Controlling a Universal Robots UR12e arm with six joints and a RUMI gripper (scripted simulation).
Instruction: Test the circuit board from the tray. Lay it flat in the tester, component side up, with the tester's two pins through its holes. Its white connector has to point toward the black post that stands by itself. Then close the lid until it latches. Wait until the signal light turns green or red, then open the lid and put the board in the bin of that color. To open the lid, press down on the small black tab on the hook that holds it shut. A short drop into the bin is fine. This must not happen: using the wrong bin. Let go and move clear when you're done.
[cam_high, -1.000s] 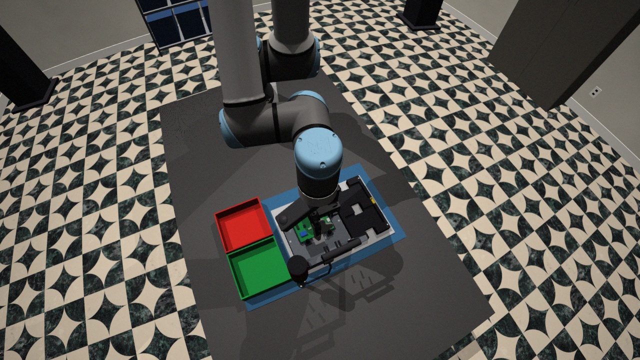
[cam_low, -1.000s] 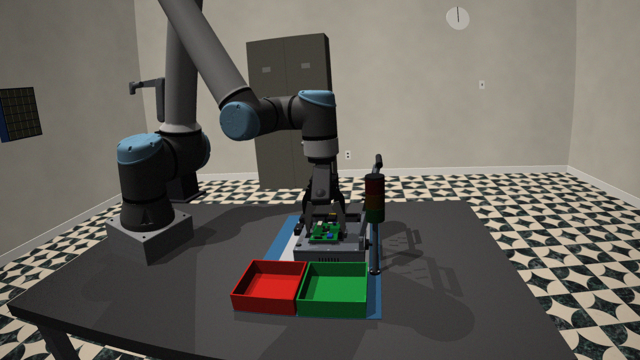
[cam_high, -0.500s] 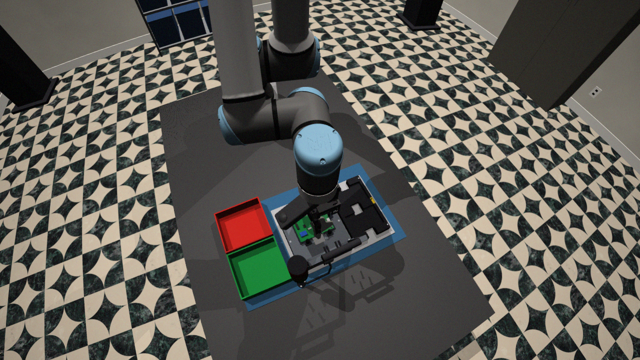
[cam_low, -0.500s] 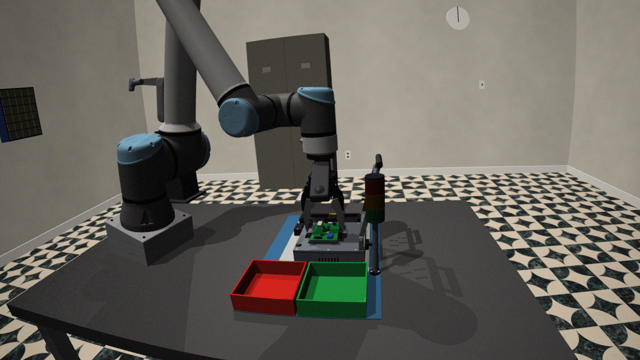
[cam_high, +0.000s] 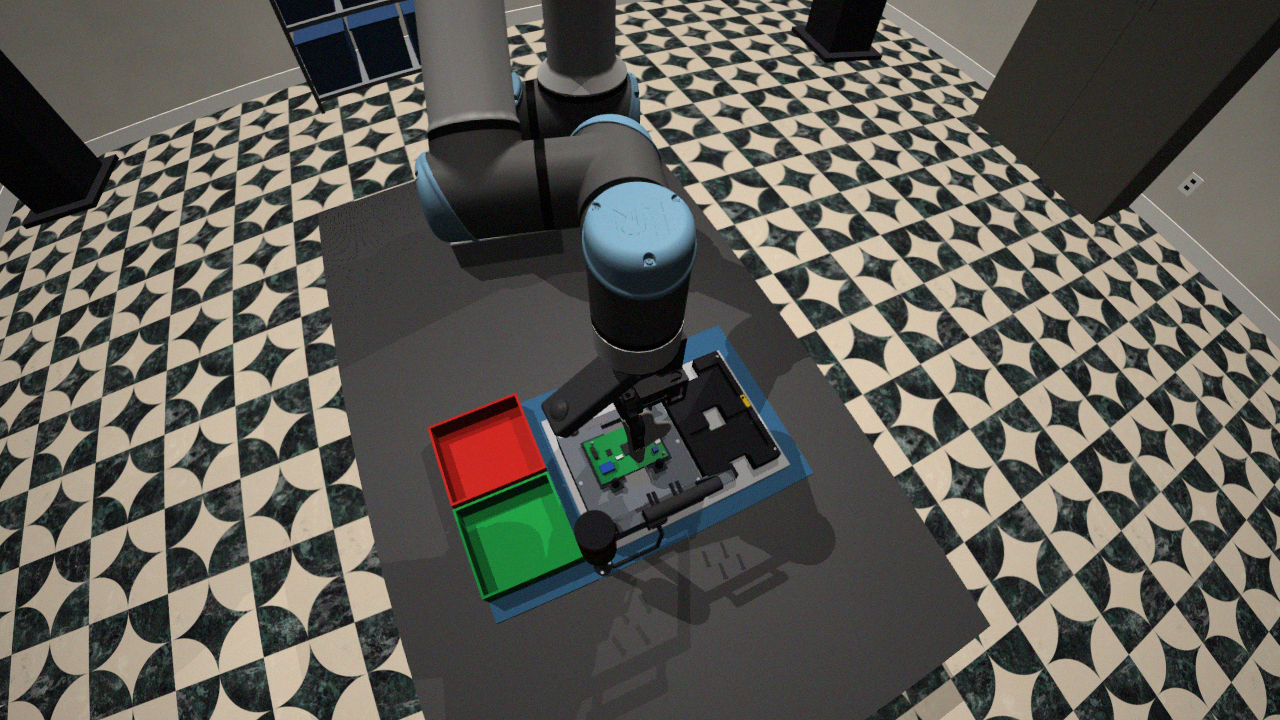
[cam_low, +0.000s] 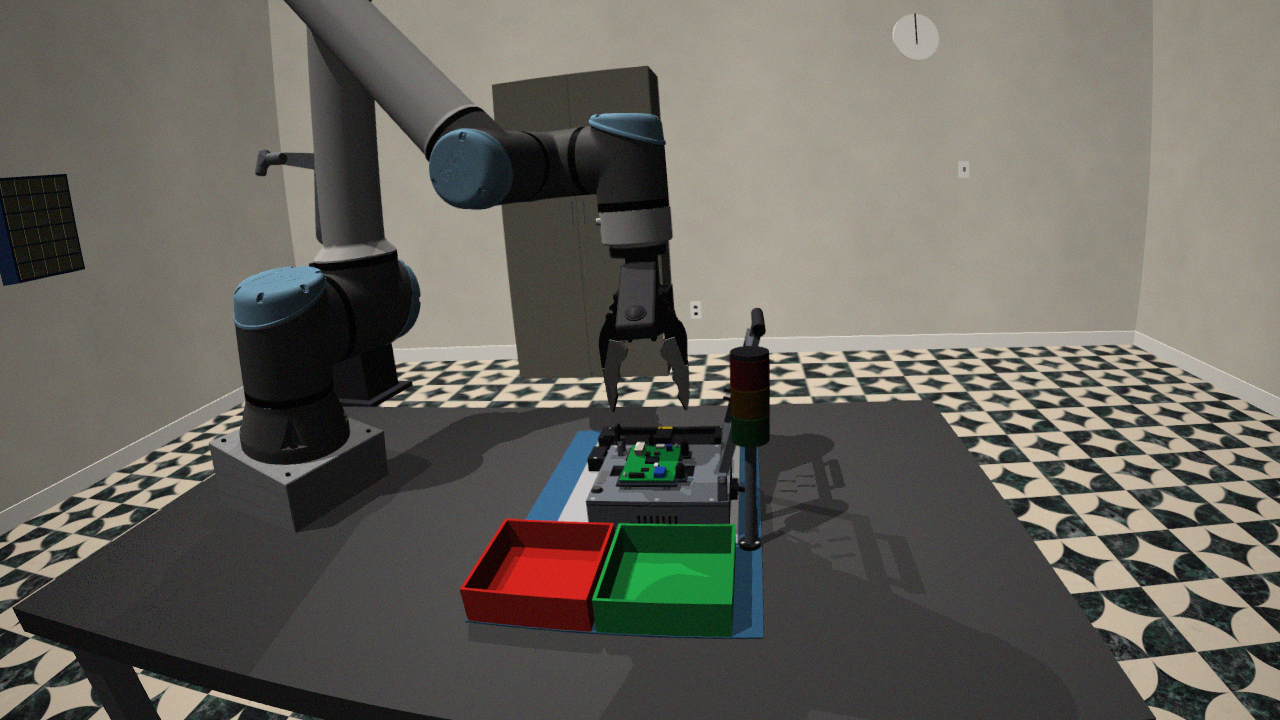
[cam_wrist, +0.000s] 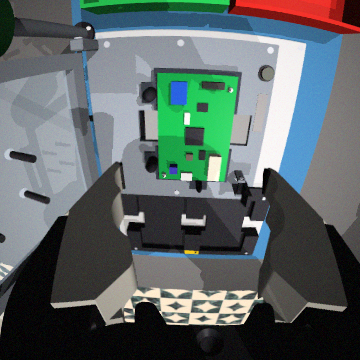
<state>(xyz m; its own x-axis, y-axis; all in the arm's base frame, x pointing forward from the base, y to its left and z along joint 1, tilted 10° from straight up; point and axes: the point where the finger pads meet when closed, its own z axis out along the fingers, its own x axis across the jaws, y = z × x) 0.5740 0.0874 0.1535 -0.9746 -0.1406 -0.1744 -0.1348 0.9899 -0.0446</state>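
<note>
The green circuit board (cam_high: 622, 468) (cam_low: 671, 456) (cam_wrist: 172, 130) lies flat, component side up, in the tester (cam_high: 684, 456) (cam_low: 657, 492) (cam_wrist: 115, 75). Silver pin tips show at two opposite corners. Its white connector (cam_wrist: 214, 168) is at the edge facing the black tray (cam_high: 716, 447) (cam_wrist: 160, 220); a small black post (cam_wrist: 198, 186) stands beside that edge. My gripper (cam_high: 637, 454) (cam_low: 650, 409) (cam_wrist: 193, 166) is open and empty, above the board. The lid (cam_wrist: 40, 120) (cam_high: 684, 501) (cam_low: 757, 320) stands open, its handle raised. The signal light (cam_high: 596, 534) (cam_low: 749, 394) looks unlit.
The red bin (cam_high: 487, 456) (cam_low: 546, 573) (cam_wrist: 300, 10) and green bin (cam_high: 519, 537) (cam_low: 666, 582) (cam_wrist: 150, 4) stand side by side and are empty. The light's pole (cam_low: 750, 501) rises beside the tester, near the green bin.
</note>
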